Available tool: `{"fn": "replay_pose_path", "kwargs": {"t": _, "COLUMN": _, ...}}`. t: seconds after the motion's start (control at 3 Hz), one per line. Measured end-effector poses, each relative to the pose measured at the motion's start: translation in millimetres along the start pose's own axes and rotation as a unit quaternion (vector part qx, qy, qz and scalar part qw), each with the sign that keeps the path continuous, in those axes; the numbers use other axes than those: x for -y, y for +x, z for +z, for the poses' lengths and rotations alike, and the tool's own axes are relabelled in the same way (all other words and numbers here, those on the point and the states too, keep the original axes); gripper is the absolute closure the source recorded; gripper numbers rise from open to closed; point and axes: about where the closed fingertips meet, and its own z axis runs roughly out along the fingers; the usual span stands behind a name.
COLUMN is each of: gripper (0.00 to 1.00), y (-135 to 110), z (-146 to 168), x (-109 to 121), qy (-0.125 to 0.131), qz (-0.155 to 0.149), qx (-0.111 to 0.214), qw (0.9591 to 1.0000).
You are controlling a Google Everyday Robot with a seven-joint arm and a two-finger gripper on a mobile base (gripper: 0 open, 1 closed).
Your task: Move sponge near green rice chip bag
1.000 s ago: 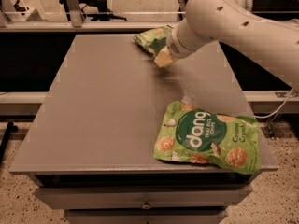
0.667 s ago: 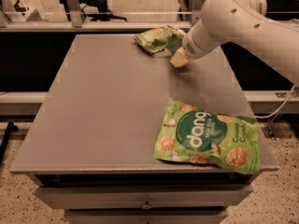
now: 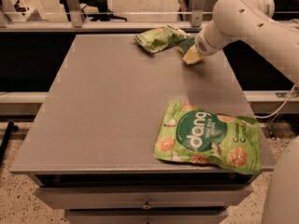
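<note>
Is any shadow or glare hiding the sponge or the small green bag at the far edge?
Camera view: warm, even light, with no glare on the sponge or the green rice chip bag. The gripper is at the sponge, largely hidden behind the arm. The arm casts only a soft shadow on the table in front of it.

The bench is showing flat grey. The green rice chip bag is showing light green with orange-tan chip pictures. Just beside that bag, the sponge is showing dark green over pale yellow, with the off-white gripper sitting at it. Well apart from that bag, the larger bag is showing bright green, white "dang" lettering and tan chip pictures.
</note>
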Motion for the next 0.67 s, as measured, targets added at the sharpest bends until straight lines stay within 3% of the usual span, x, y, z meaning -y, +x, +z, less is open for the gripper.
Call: {"fn": "replay_pose_path", "kwargs": {"t": 0.67, "gripper": 0.6, "y": -9.6, "z": 14.0, "x": 3.1, "qy": -0.012, "qz": -0.009, "qx": 0.0, "qw": 0.9999}}
